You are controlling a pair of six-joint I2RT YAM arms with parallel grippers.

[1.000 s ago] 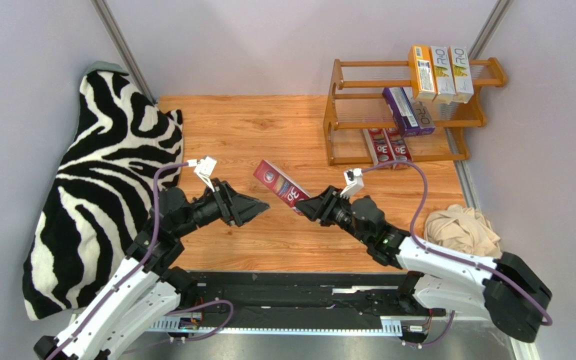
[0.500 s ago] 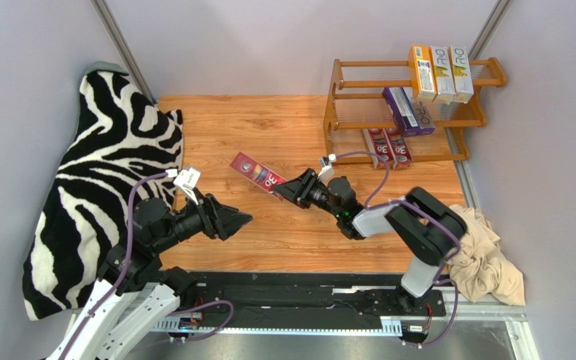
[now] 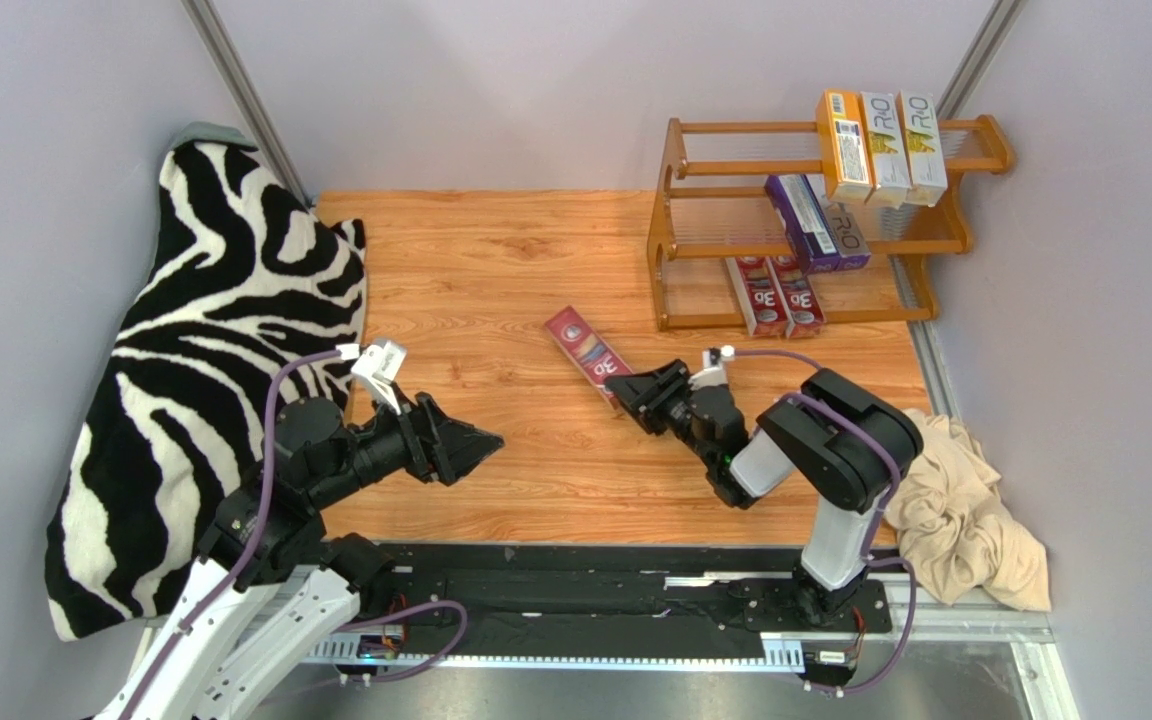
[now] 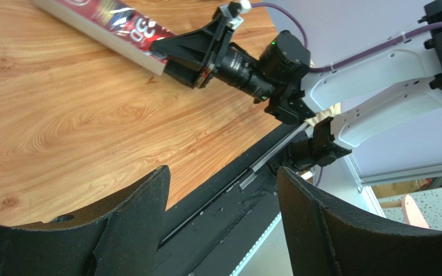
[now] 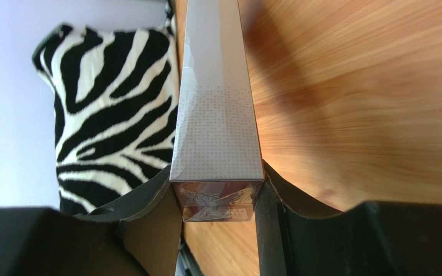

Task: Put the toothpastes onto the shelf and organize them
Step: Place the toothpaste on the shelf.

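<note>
Near edge: black base rail [image 3: 597, 600] runs along it. Left arm [image 3: 259, 563] rises from the rail's left end, right arm [image 3: 838, 450] from its right end.

Left jaws: apart, nothing between them. They hang over the near-left part of the surface [image 3: 507, 255], just in from the zebra cloth [image 3: 207, 330] draped over the left edge. Tips point right, toward the right jaws. Bare wood lies between the two sets.

Near-right corner: beige cloth [image 3: 965, 518], bunched, spilling past the right edge, just beside the right arm's elbow.

Right jaws: clamped on one end of the red carton [image 3: 585, 348], near the middle of the surface and a little to the right. In the right wrist view the fingers [image 5: 148, 215] press the carton's two long sides. The carton runs from the jaws toward the far left, slanted to the surface's edges. Cannot tell whether its free end rests on the wood or sits just above it.

Middle to far edge: bare wood from the held carton out to the far edge and the far-left corner.

Far-right corner: shelf [image 3: 663, 225], well apart from the held carton, its right panel near the right edge.
- Bottom tier: two red cartons [image 3: 775, 294], side by side, touching.
- Middle tier: purple cartons [image 3: 812, 222], about midway along.
- Top tier: three cartons [image 3: 883, 146] side by side at the right end, one orange-yellow, the other two paler.
- On the upper two tiers the rods left of the cartons show bare.
</note>
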